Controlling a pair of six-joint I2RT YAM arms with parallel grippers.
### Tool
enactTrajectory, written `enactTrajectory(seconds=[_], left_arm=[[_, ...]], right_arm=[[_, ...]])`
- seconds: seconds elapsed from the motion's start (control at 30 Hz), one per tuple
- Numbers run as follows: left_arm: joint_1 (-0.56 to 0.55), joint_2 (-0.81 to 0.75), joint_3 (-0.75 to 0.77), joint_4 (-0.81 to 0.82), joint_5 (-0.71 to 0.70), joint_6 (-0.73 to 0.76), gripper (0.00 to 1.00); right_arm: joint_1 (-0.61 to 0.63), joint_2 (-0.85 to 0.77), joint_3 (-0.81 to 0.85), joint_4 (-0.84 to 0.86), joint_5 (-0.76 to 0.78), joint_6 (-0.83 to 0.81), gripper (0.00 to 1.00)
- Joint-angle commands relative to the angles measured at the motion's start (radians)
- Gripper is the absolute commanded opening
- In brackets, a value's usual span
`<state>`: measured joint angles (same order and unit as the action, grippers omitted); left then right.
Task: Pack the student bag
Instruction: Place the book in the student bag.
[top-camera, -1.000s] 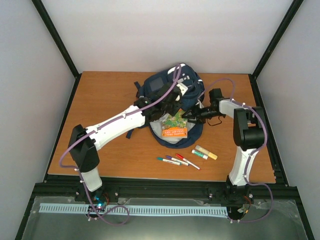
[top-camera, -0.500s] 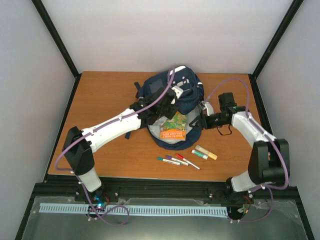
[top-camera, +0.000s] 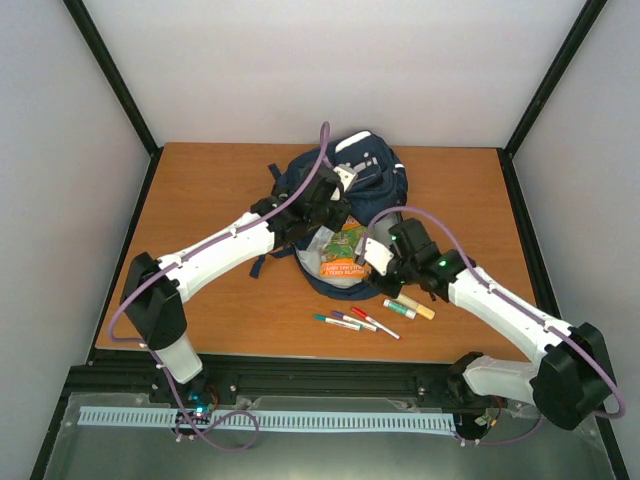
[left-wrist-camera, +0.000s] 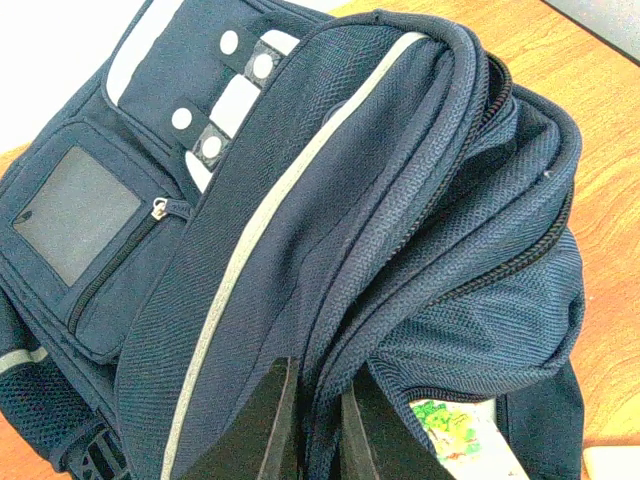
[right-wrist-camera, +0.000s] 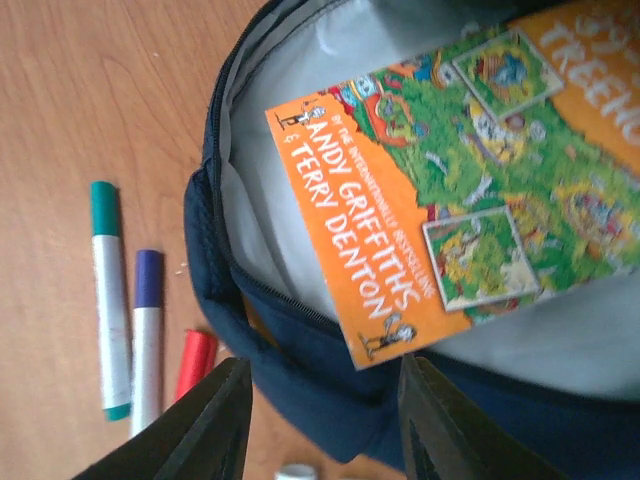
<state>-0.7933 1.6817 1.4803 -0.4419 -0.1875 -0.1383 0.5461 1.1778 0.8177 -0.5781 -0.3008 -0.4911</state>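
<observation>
Left claw (left-wrist-camera: 318, 432) clamped on a raised fold of the student bag (top-camera: 372, 182), mid-tabletop (top-camera: 200, 180). Orange book (right-wrist-camera: 450, 200) lying in its open mouth. Right claw (right-wrist-camera: 325, 372) spread, empty, above the bag's near rim, markers (right-wrist-camera: 108, 300) just beside.

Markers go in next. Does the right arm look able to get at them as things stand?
Probably yes. The markers lie uncovered on the table beside the student bag, close to the right gripper, whose jaws stand open and empty.
</observation>
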Motion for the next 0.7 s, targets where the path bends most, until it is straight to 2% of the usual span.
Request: enactTrajectory(seconds=[0.0, 0.23, 0.43, 0.67], left_arm=[[0.017, -0.07, 0.012, 0.046, -0.001, -0.039, 0.01], [0.017, -0.09, 0.012, 0.045, 0.003, -0.028, 0.01], [0.017, -0.104, 0.014, 0.04, -0.007, -0.011, 0.01], [0.017, -0.097, 0.017, 0.033, 0.016, -0.015, 0.01]], right_arm=[[0.13, 0.005, -0.015, 0.159, 0.301, -0.193, 0.41], [0.25, 0.134, -0.019, 0.269, 0.46, -0.359, 0.45], [0.262, 0.23, -0.035, 0.352, 0.496, -0.422, 0.52], [0.264, 0.317, -0.039, 0.396, 0.514, -0.48, 0.55]])
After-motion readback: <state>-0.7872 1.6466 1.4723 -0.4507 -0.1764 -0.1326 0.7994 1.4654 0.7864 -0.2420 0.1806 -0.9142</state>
